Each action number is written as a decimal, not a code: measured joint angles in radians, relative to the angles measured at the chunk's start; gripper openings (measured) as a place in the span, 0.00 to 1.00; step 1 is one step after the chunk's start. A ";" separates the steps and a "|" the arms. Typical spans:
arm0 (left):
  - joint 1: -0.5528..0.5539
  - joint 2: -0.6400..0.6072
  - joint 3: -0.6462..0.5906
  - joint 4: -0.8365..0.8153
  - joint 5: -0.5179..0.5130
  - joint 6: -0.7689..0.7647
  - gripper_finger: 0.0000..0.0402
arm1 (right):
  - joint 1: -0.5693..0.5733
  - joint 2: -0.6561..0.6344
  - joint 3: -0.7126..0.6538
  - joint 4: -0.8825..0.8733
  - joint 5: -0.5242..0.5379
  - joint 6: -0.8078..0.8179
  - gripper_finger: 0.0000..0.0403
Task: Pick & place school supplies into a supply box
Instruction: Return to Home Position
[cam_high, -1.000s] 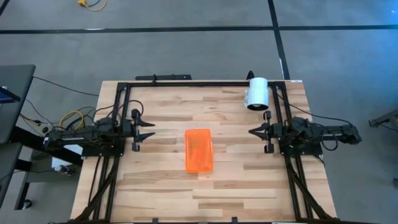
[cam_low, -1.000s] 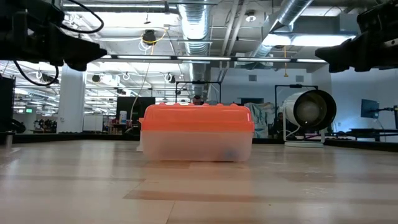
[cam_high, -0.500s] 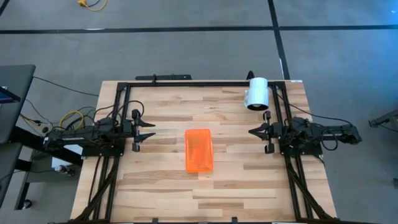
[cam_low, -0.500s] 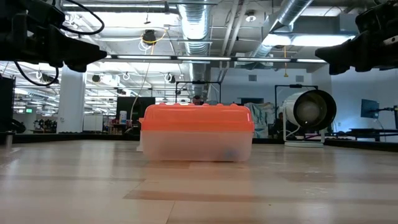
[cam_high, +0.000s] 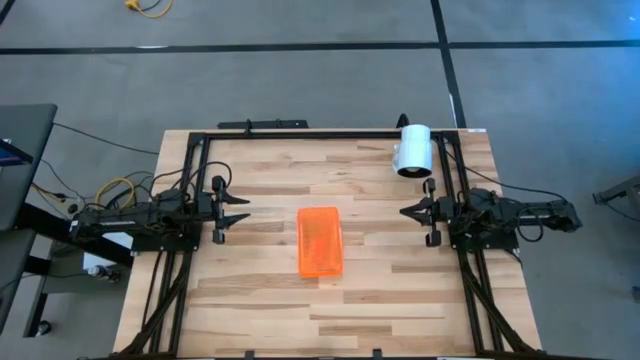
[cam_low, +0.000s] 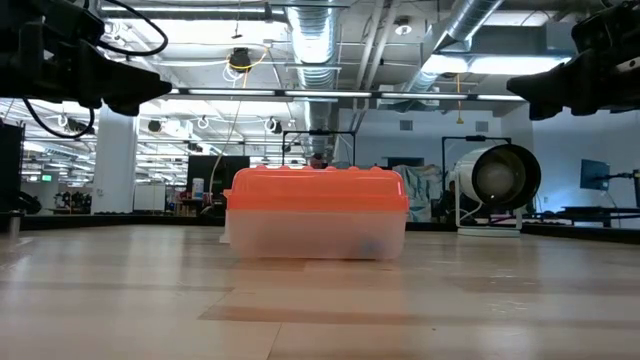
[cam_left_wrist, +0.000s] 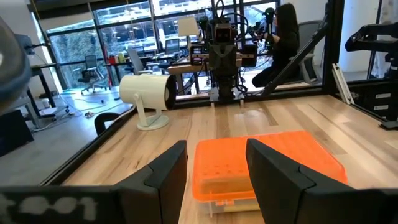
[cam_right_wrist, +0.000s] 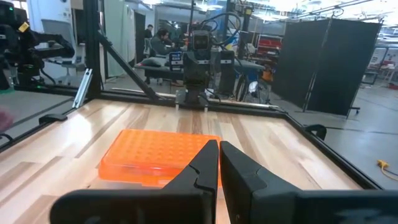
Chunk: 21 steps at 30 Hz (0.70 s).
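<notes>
Rectangular supply box (cam_high: 320, 242), clear plastic under ridged translucent orange lid (cam_low: 315, 190), lying mid-worktop (cam_high: 260, 300) on pale wood planks. Left gripper (cam_high: 247, 210) toward left edge, fingers spread, empty; right gripper (cam_high: 404, 212) toward right edge, fingers nearly touching, empty. Both well apart from box.

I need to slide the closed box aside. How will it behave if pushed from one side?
The box sits flat and low, so it will likely slide rather than tip. Its plastic looks rigid, and the ridged lid may help grip.
</notes>
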 joint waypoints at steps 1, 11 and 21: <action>0.000 0.000 0.000 0.000 0.000 -0.005 0.39 | 0.000 0.000 0.000 0.000 0.000 0.000 0.03; 0.000 0.000 0.000 0.000 0.000 -0.007 0.39 | 0.000 0.000 0.000 0.000 0.002 0.000 0.03; 0.000 0.000 0.000 0.000 0.000 -0.001 0.39 | 0.000 0.000 0.000 0.000 0.002 0.000 0.03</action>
